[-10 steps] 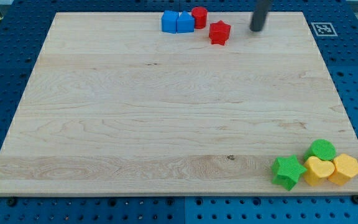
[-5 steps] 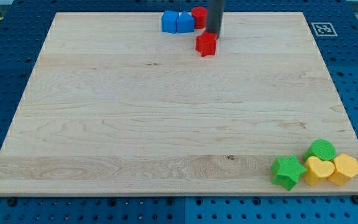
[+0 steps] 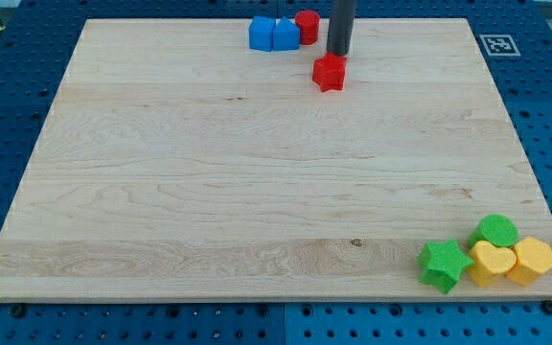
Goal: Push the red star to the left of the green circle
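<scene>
Near the view's top edge of the pale wooden counter (image 3: 209,172), the small red star block (image 3: 330,73) sits just below my tip (image 3: 339,54), which touches or nearly touches its upper side. There is no gripper, only the rod. The green circle block (image 3: 497,230) lies well apart, at the view's bottom right. The star looks light, rigid and prone to spinning, so I should push through its centre, on a flat between points.

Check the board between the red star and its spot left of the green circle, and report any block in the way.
The green star sits just left of the green circle, crowding the spot for the red star.
</scene>
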